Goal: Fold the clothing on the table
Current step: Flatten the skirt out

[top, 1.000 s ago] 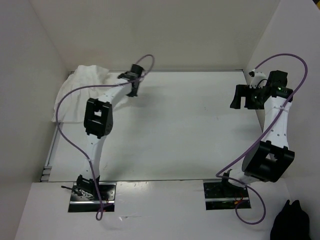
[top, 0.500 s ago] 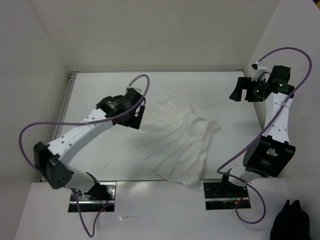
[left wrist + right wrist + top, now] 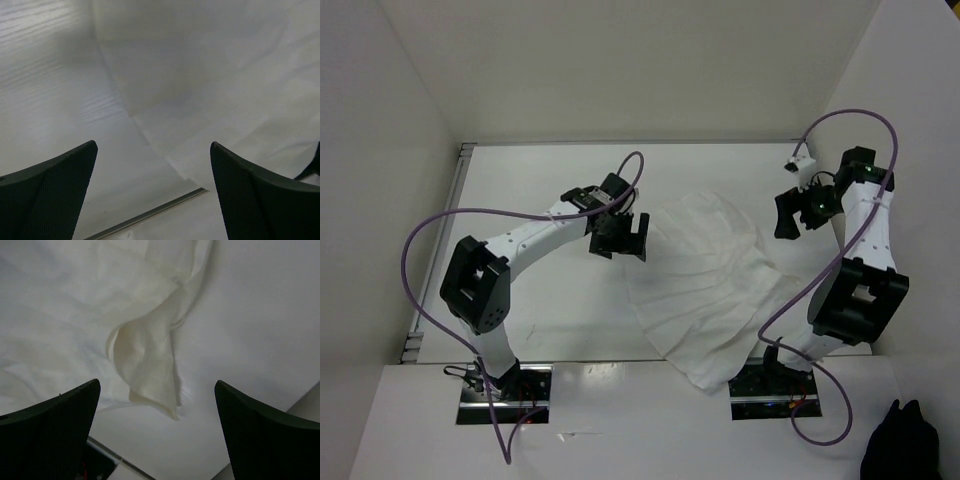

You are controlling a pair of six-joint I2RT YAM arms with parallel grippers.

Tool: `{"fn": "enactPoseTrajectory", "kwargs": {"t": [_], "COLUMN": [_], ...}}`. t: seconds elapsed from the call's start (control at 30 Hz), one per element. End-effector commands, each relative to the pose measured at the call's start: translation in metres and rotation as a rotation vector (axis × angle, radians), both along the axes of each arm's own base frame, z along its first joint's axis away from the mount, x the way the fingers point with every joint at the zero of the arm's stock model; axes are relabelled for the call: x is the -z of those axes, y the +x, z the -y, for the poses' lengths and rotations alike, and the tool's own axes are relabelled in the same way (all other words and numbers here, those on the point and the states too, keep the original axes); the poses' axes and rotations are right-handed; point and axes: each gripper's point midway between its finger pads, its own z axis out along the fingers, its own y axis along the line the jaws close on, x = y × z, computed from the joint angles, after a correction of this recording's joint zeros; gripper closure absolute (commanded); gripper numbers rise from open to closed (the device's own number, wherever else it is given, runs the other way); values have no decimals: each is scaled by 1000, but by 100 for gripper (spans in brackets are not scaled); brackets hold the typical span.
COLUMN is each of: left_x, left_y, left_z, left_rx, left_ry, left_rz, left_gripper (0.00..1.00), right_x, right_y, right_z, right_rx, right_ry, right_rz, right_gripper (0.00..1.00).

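The clothing [image 3: 705, 285], a thin white garment, lies spread over the centre-right of the table [image 3: 540, 310], and its near corner hangs past the front edge. My left gripper [image 3: 622, 236] hovers open just beside its left edge, holding nothing. In the left wrist view the clothing [image 3: 225, 75] fills the upper right, and the open gripper [image 3: 152, 200] has bare table [image 3: 45, 100] under it. My right gripper [image 3: 796, 210] is open above bare table to the right of the garment. In the right wrist view a folded flap of the clothing [image 3: 145, 365] lies ahead of the open gripper [image 3: 157, 437].
White upright walls close in the table at the back, left and right. A metal rail [image 3: 420, 320] runs along the left edge and another rail [image 3: 150, 212] along the front. Purple cables loop over both arms. A black object [image 3: 903, 440] sits off the table at bottom right.
The clothing was bunched in the far left corner in my shut left gripper. It has been carried to the centre-right and let go. The left gripper has opened, and the right gripper has moved slightly inward.
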Motion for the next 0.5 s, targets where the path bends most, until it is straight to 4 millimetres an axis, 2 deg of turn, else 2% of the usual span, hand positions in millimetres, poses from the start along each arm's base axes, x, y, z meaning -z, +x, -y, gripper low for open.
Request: {"fn": "enactPoseTrajectory", "kwargs": {"t": [0.0,0.03,0.1,0.13,0.27,0.33,0.37,0.47], "left_x": [-40,-42,-45,-44,-43,-48,-37,-36], "left_y": [24,23,32,30,35,33,30,23], "left_z": [37,36,31,30,17,15,8,5], "left_rx": [-6,5,-4,-5,-27,-18,-31,-51], "left_ry": [-272,-266,-264,-258,-259,-261,-247,-249], "left_rz": [27,31,43,34,16,29,6,-10], "left_gripper": [0,0,0,0,0,0,0,0], "right_x": [51,66,83,86,90,92,93,101], "right_y": [-46,-56,-61,-60,-57,-49,-46,-43], "right_z": [-1,-3,-7,-9,-38,-48,-50,-57], "right_rx": [-177,-190,-206,-208,-280,-307,-298,-311], "right_ry": [-59,-46,-17,0,55,67,83,104], "right_rz": [-231,-285,-349,-355,-358,-364,-369,-402], "right_gripper": [0,0,0,0,0,0,0,5]}}
